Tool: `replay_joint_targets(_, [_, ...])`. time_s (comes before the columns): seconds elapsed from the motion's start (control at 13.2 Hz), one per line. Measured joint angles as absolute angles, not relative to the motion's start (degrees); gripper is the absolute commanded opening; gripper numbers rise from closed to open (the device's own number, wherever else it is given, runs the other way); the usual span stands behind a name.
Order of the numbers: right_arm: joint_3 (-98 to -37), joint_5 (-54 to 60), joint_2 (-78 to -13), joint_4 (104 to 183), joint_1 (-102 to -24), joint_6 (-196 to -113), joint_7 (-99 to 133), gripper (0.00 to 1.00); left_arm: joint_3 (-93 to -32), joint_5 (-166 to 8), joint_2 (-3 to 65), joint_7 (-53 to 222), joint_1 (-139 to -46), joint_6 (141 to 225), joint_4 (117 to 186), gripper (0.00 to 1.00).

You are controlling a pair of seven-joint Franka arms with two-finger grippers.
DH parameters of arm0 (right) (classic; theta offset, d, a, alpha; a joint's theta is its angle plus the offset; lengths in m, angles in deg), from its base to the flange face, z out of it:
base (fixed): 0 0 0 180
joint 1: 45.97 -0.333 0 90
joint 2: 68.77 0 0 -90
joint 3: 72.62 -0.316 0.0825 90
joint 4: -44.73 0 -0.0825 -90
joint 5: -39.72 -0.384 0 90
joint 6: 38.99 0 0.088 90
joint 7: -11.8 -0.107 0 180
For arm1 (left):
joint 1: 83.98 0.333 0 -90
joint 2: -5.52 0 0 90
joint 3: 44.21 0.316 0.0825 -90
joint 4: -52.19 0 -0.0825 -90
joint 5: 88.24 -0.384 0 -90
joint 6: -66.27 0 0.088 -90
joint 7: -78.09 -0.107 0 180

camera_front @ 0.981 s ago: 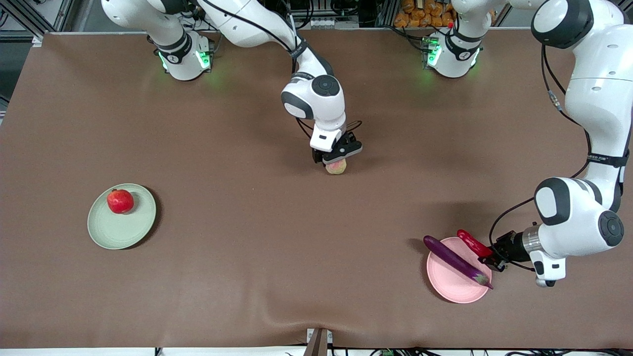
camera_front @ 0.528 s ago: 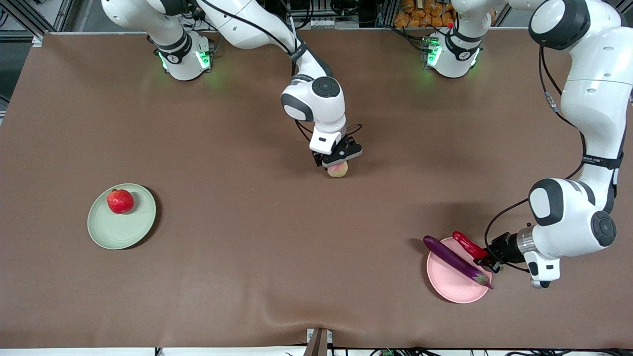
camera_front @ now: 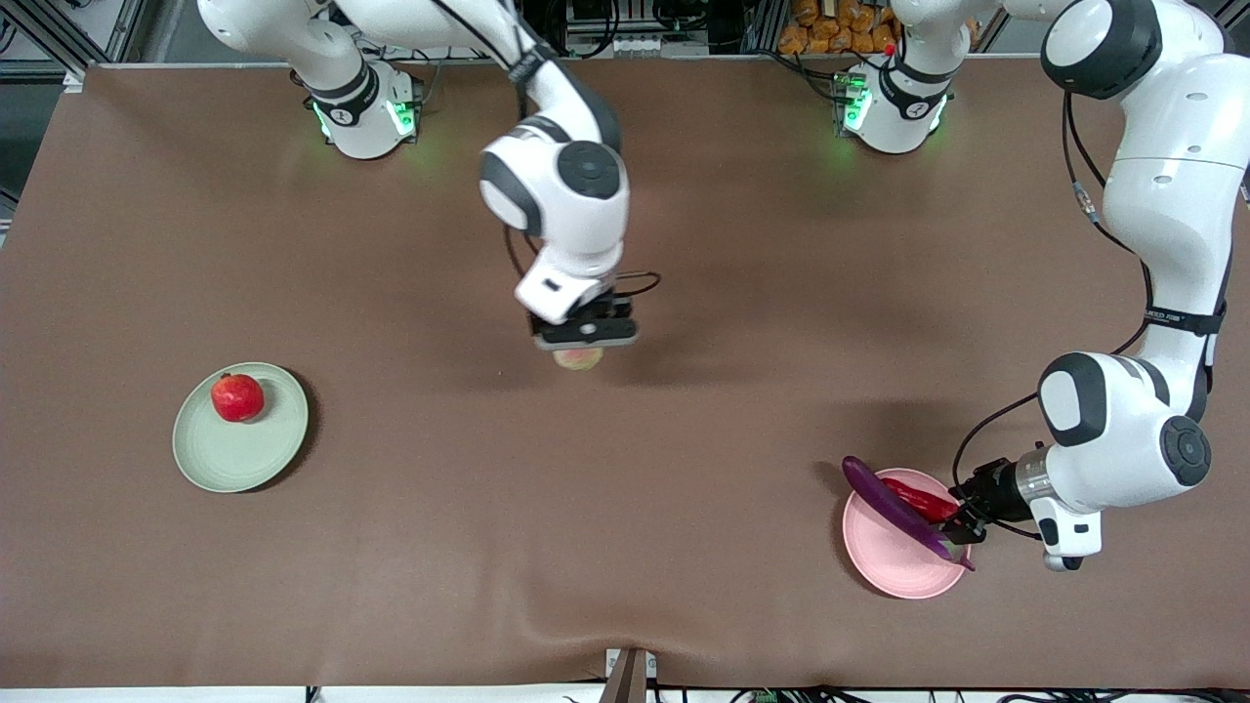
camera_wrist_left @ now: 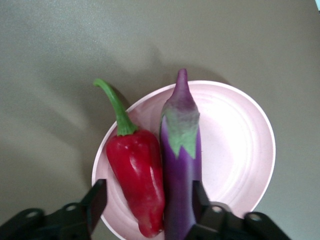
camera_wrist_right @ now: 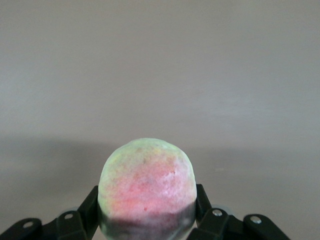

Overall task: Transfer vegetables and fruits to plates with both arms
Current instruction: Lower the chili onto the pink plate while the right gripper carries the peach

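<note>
Peach, mostly hidden under the right gripper clamped on it above the table; left gripper, fingers apart, straddles chili pepper and eggplant on the pink plate.

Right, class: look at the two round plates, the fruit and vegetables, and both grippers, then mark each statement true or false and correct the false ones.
1. The round red pomegranate-like fruit sits on the pale green round plate. True.
2. The long purple eggplant lies on bare table. False: it lies on the pale pink round plate.
3. The right gripper grips the pink-and-green peach-like fruit. True.
4. The red chili pepper is alone on its plate. False: it lies beside the eggplant.
5. The left gripper is shut on the chili. False: its fingers stand open, either side of both vegetables.
</note>
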State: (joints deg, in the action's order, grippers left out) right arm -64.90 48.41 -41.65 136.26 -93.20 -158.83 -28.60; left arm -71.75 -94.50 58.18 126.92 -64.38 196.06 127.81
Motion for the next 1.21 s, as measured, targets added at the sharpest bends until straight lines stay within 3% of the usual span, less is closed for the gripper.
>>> replay_joint_targets(0.45, [-64.8,47.8,-45.8,140.4,-74.9,-158.1,-4.7,0.45,-71.8,-94.5,58.2,126.9,-64.4,196.7,127.2,1.00])
replay_joint_targets(0.68, [-64.7,39.5,-45.5,141.5,-63.3,-158.0,14.1,0.45,-71.9,-94.5,57.8,126.5,-64.5,196.7,125.7,1.00])
replay_joint_targets(0.91, [-64.8,35.8,-43.2,142.6,-53.7,-158.0,29.8,0.45,-71.9,-94.5,56.4,123.4,-64.4,196.6,125.4,1.00])
replay_joint_targets(1.21, [-65.0,31.4,-36.8,142.9,-46.6,-158.9,42.8,0.47,-72.1,-96.8,54.4,120.0,-64.4,195.4,125.4,1.00])
